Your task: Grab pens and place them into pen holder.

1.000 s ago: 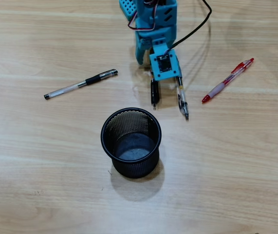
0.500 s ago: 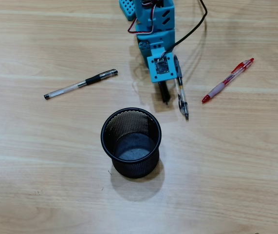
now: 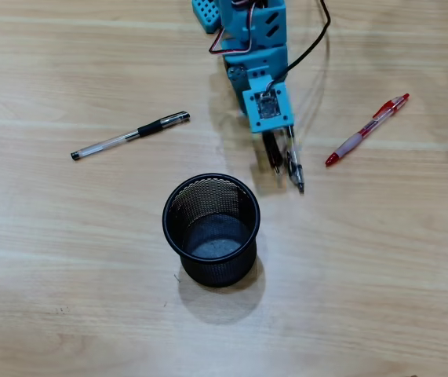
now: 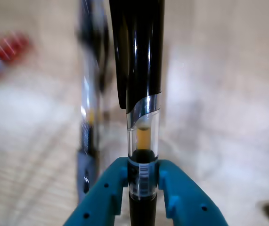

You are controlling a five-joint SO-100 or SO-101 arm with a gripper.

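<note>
My teal gripper [image 3: 271, 140] is shut on a clear-barrelled pen with a black sleeve [image 3: 273, 155], a little above the wood table. In the wrist view the two jaws [image 4: 142, 165] pinch the pen's clear barrel [image 4: 142, 141], and its black sleeve runs up out of frame. A second clear pen [image 3: 294, 168] lies on the table just right of the held one and shows blurred in the wrist view [image 4: 89, 117]. A third clear pen [image 3: 129, 135] lies at the left. The red-and-clear pen [image 3: 367, 129] lies at the right. The black mesh pen holder [image 3: 211, 228] stands upright below the gripper.
The arm's teal body [image 3: 251, 31] and a black cable [image 3: 314, 47] fill the top centre of the overhead view. The wood table [image 3: 380, 275] spreads round the holder on all sides.
The gripper has swung to the right with the black-sleeved pen, which now hangs close beside the pen lying on the table. The other pens and the holder have not moved.
</note>
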